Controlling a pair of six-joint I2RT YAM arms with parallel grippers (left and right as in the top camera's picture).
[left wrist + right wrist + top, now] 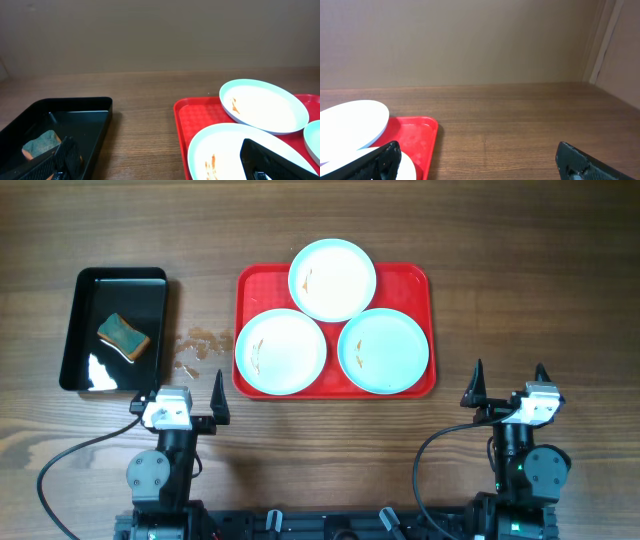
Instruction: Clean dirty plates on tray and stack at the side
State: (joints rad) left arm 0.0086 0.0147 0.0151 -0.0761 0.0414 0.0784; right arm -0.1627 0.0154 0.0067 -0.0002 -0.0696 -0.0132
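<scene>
Wooden table (320, 220), plates (332, 278) hiding most of tray (258, 285), left tool (180, 392) and right tool (508, 375) agape, empty

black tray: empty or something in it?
Not empty. The black tray holds one sponge, green on top with an orange underside, lying flat on its floor. Nothing else shows inside.

Overhead cam straight down, whole table (500, 260), wrist cams low, near, facing fwd, both catch tray (410, 285)
</scene>
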